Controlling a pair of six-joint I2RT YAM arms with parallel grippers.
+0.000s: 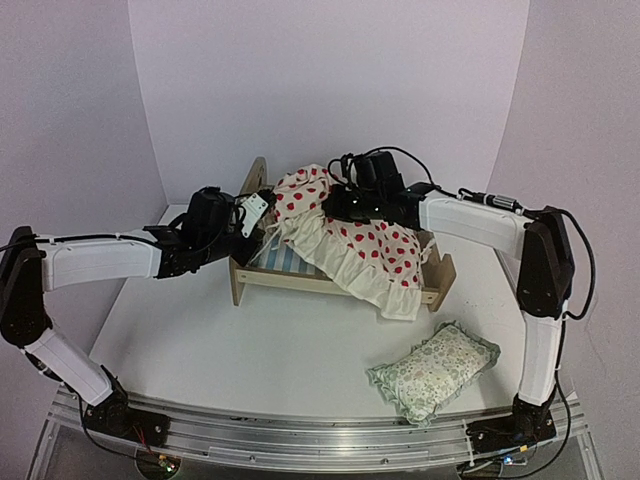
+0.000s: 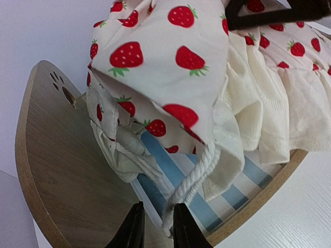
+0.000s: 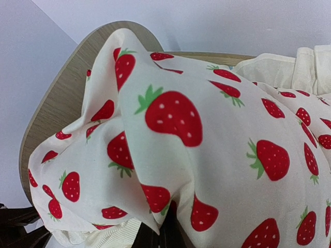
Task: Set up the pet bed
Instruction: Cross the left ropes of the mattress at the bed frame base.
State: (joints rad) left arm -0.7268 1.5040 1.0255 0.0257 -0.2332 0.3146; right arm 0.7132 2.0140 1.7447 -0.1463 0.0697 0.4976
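Step in hand: seating cushion [image 1: 350,235] on bed [image 1: 270,268], mid-worktop [image 1: 190,340]. Right tool [image 1: 345,205] gripping cushion top, apparently. Left tool [image 2: 155,227] closing on cushion cord [image 2: 194,178]. Next: spread flat, clear footboard.

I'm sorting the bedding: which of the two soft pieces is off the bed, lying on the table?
The small green floral pillow, lying on the table near the right arm's base. The strawberry-print cushion is draped over the pet bed.

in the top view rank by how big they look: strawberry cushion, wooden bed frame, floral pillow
1. Strawberry cushion and bed frame: too close to rank, since the cushion hides much of the frame.
2. Floral pillow: clearly smallest, though nearer the camera.
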